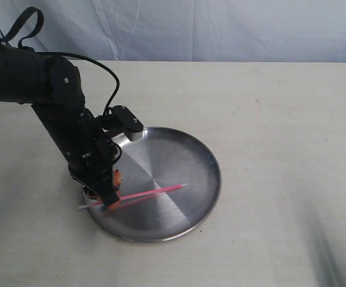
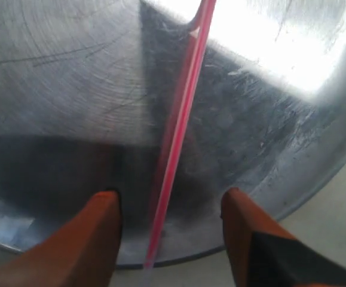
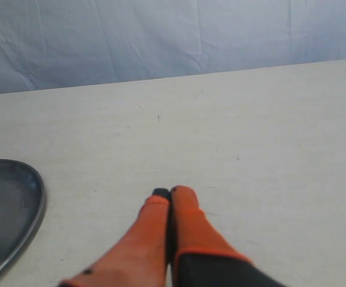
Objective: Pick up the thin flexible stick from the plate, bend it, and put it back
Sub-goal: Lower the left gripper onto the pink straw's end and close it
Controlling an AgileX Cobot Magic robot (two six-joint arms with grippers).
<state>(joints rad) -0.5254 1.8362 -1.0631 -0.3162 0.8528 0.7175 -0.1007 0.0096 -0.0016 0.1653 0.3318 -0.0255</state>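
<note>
A pale cloth hangs behind the cream bench [image 1: 280,107], and the steel plate [image 1: 178,149] on it is your reference. The pink stick [image 1: 152,193] lies on the plate, running from the rim on the left arm's side in toward the middle, with one pale end poking just past that rim. Your left pincer [image 2: 170,194] is half open and holds nothing. Its orange fingers [image 2: 101,230] straddle the stick at the rim end, one on each side, apparently not touching it.

To grasp well, I'd judge you should:
- settle low enough that the pads meet the rod rather than closing above it;
- centre the rod between the pads;
- close gently so the thin rod doesn't skitter on the slick steel.

Your right pincer [image 3: 170,194] is closed tight on nothing, over bare bench well away from the plate. You'll likely need it for the bend.
</note>
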